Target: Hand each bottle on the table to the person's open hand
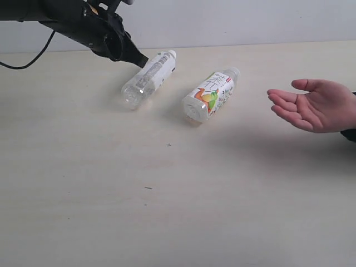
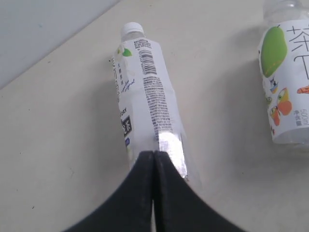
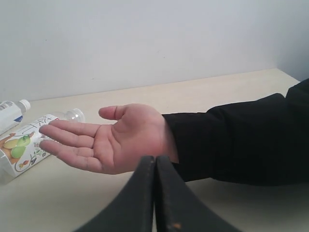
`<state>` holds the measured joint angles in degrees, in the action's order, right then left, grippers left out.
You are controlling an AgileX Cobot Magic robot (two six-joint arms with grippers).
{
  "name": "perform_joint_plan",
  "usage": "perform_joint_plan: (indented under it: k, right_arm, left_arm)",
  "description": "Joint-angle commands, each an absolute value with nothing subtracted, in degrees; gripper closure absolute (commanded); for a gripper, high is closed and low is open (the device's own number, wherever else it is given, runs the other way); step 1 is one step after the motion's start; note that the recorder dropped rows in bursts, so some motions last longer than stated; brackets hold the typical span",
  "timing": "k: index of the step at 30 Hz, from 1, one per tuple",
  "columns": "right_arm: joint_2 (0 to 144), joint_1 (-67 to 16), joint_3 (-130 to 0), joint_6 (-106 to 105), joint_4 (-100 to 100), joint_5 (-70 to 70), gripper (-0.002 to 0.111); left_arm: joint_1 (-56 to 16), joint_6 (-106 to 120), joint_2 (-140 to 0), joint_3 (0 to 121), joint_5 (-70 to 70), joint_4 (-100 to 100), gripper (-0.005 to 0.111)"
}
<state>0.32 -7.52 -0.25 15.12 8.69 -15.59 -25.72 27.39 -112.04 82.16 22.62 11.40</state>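
Two clear bottles lie on their sides on the pale wood-grain table (image 1: 167, 211). The white-capped one with small green and blue label marks (image 1: 149, 78) (image 2: 145, 96) lies at the back left. My left gripper (image 1: 143, 61) (image 2: 153, 153) is shut and empty, its tips just over that bottle's middle; contact cannot be told. The fruit-label bottle (image 1: 210, 94) (image 2: 287, 82) (image 3: 24, 142) lies to its right. The person's open hand (image 1: 311, 105) (image 3: 111, 137) is held palm up at the right, dark sleeve behind. My right gripper (image 3: 155, 158) is shut and empty, close before the wrist. The two bottles are in view.
A pale wall (image 1: 250, 19) runs behind the table's back edge. A black cable (image 1: 33, 58) trails from the left arm (image 1: 72, 19) at the back left. A few tiny dark specks (image 1: 148, 188) mark the bare surface in front.
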Motion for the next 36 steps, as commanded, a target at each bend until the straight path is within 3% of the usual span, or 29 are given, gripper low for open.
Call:
perform_joint_plan:
  k: [1, 14, 22, 25, 28, 29, 32, 36]
  right_arm:
    - [0.0, -7.64, 0.0, 15.15, 8.92, -15.11, 0.108]
    - [0.0, -7.64, 0.0, 15.15, 8.92, -15.11, 0.108]
    - [0.0, -7.74, 0.0, 15.15, 8.92, -15.11, 0.108]
    - [0.0, -7.74, 0.0, 15.15, 8.92, -15.11, 0.108]
    - [0.0, -7.74, 0.0, 15.15, 8.92, -15.11, 0.108]
    - [0.0, -7.74, 0.0, 15.15, 8.92, -15.11, 0.108]
    - [0.0, -7.74, 0.0, 15.15, 8.92, -15.11, 0.108]
    - [0.0, -8.02, 0.0, 15.15, 8.92, -15.11, 0.108]
  left_arm:
    - [-25.61, 26.86, -111.89, 82.82, 21.99, 11.26, 0.107]
    - [-25.61, 19.01, -126.73, 119.62, 54.19, 14.28, 0.107]
    - [-25.61, 17.64, -131.08, 121.65, 54.41, 13.64, 0.105]
    - [-25.61, 17.18, -131.36, 121.65, 53.98, 13.76, 0.091]
    - [-25.61, 15.03, -131.44, 121.65, 53.68, 13.65, 0.066]
    - [-25.61, 14.55, -131.49, 121.65, 53.31, 13.53, 0.051]
    - [-25.61, 13.74, -131.49, 121.55, 50.45, 13.28, 0.023]
    - [-25.61, 12.87, -132.06, 121.46, 48.13, 11.99, 0.021]
